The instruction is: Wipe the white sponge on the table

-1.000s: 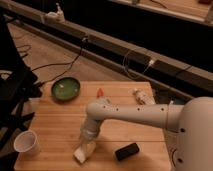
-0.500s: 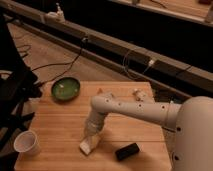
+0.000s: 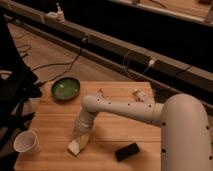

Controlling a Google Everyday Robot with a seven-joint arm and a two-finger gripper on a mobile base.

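The white sponge point(image 3: 75, 147) sits flat on the table point(image 3: 50, 120), right under the gripper point(image 3: 78, 141), fingers clamped on it

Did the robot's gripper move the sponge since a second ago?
Yes. The gripper, shut on the white sponge, slid slightly toward the paper cup, away from the black block.

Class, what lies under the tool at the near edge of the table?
The white sponge lies under the shut tool, on the table. Its upper part is covered.
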